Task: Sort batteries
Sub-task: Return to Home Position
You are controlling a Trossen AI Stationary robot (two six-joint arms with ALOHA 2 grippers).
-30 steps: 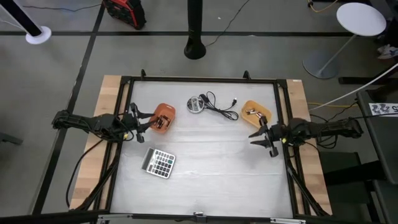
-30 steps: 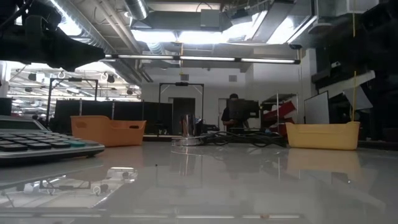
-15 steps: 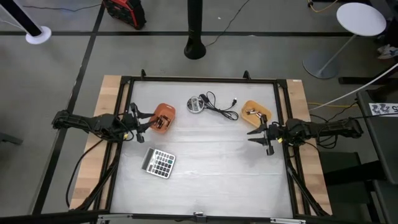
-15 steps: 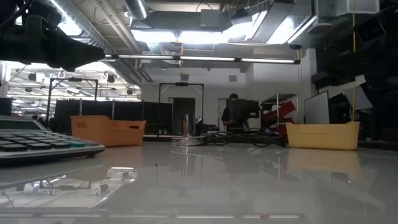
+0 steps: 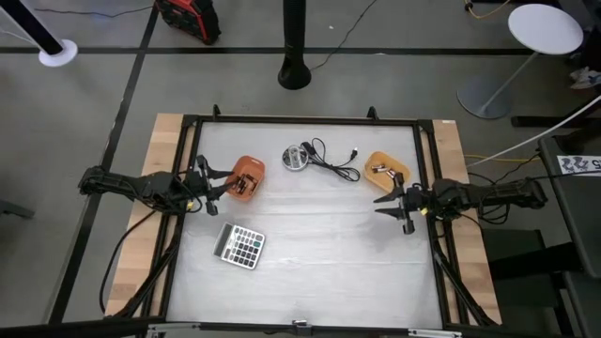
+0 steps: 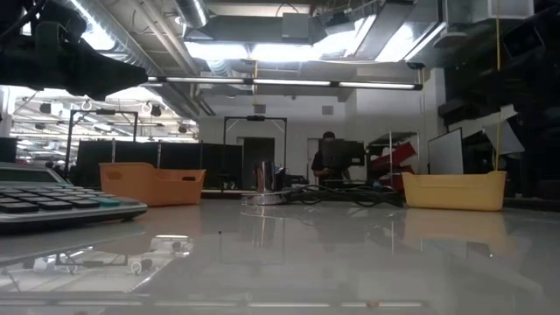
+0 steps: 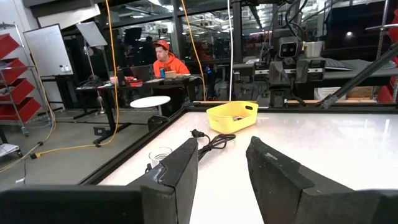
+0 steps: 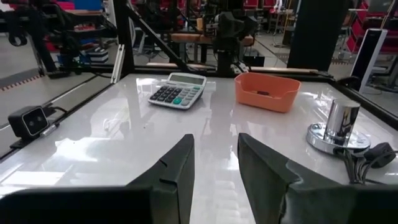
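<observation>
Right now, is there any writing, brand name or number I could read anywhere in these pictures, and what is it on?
No text here can be read with certainty.
calculator: key markings too small to read.
printed sheet, to the right of the table: black-and-white marks, too blurred to read.
whiteboard, in the room beyond the table: no legible writing.

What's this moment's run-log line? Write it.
left hand: open, by orange bin | right hand: open, by yellow bin | batteries: in bins
</observation>
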